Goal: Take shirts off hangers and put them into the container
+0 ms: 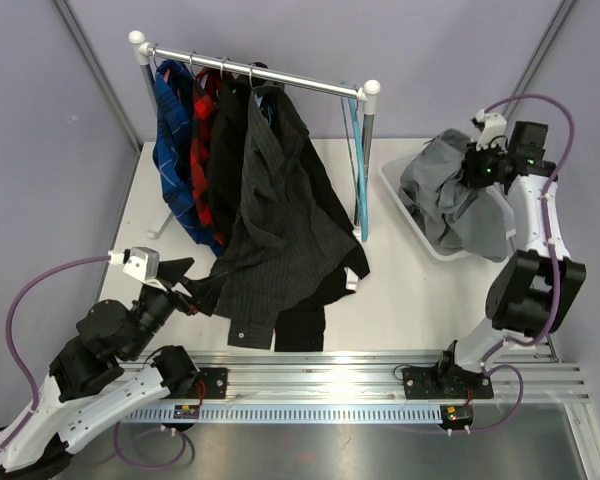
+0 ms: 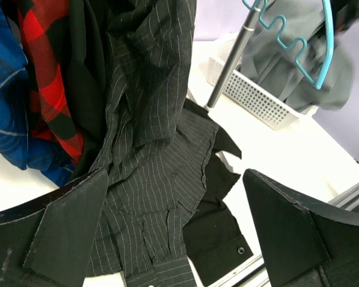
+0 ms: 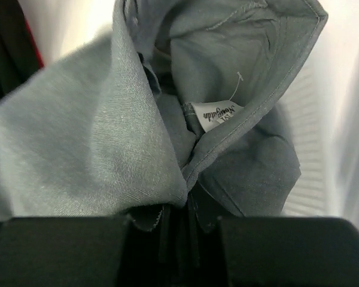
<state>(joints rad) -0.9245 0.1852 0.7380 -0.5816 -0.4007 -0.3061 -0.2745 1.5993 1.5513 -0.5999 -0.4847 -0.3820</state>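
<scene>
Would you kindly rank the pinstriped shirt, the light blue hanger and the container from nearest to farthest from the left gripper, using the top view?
1. Pinstriped shirt, hanging just right of the left gripper.
2. Light blue hanger, empty at the rail's right end.
3. Container, far right, beneath the grey shirt.

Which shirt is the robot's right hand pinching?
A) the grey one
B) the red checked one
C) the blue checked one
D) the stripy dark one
A: the right gripper is closed on a fold of the grey shirt, which is bunched at the white basket.
</scene>
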